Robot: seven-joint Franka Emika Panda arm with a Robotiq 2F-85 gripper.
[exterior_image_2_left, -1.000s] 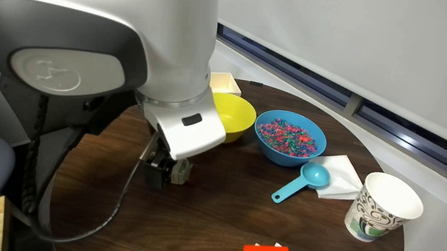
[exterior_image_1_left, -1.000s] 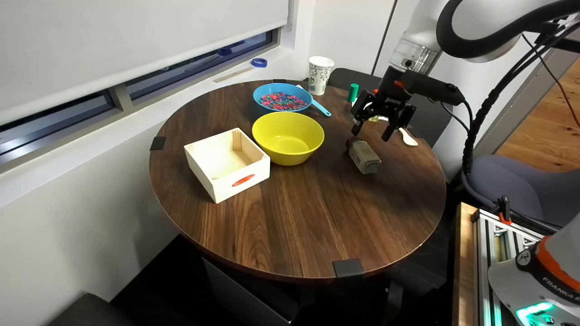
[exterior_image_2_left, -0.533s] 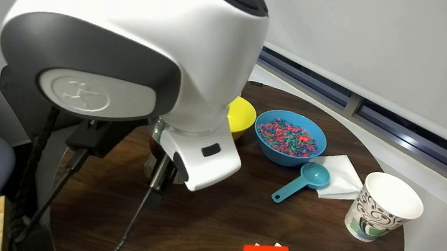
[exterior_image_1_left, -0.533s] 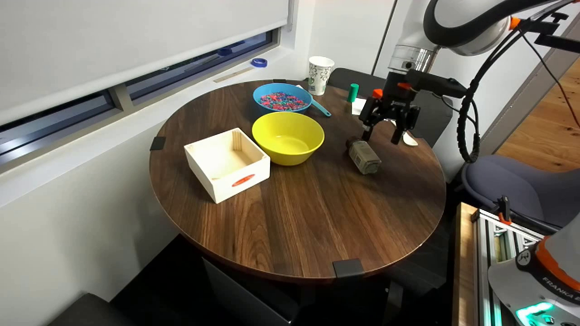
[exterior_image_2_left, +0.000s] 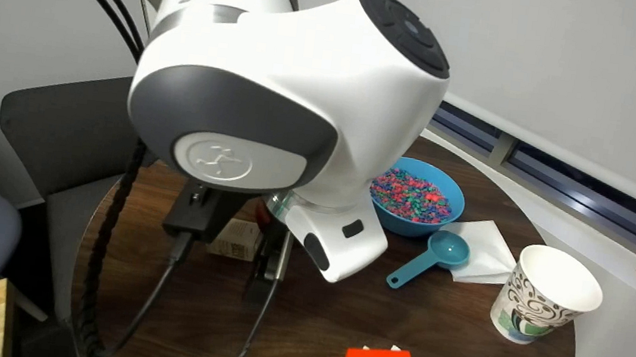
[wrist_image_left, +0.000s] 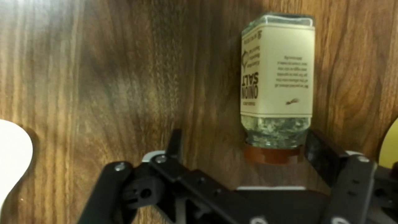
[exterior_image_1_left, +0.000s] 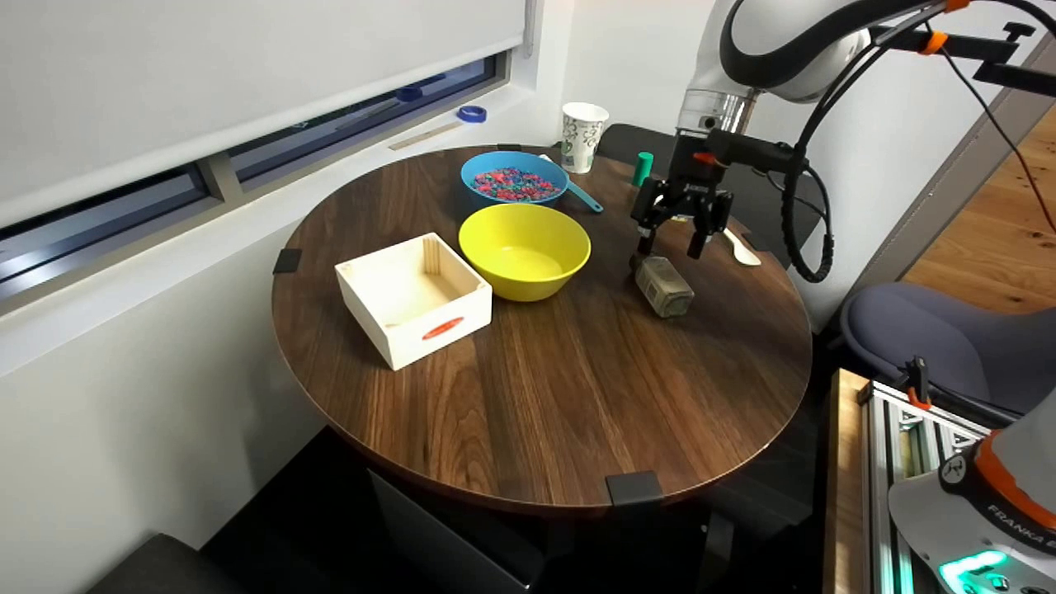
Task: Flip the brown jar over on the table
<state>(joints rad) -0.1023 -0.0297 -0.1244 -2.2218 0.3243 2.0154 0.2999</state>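
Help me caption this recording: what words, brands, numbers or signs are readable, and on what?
"ONION SALT": brown jar
"FRANKA E", cut off: robot base
Round figure emblem: robot arm, robot base
Too small or blurred: brown jar's fine print, any lettering on gripper or red oval on wooden box

Brown jar (wrist_image_left: pixel 277 90): clear glass, paper label (wrist_image_left: pixel 286 70)
Table (exterior_image_1_left: pixel 536 396): smooth wood grain
Gripper (wrist_image_left: pixel 244 133): matt, metal screws (wrist_image_left: pixel 160 159)
Yellow bowl (exterior_image_1_left: pixel 525 289): smooth plastic
Box (exterior_image_1_left: pixel 404 348): bare wood
Cup (exterior_image_2_left: pixel 534 305): paper
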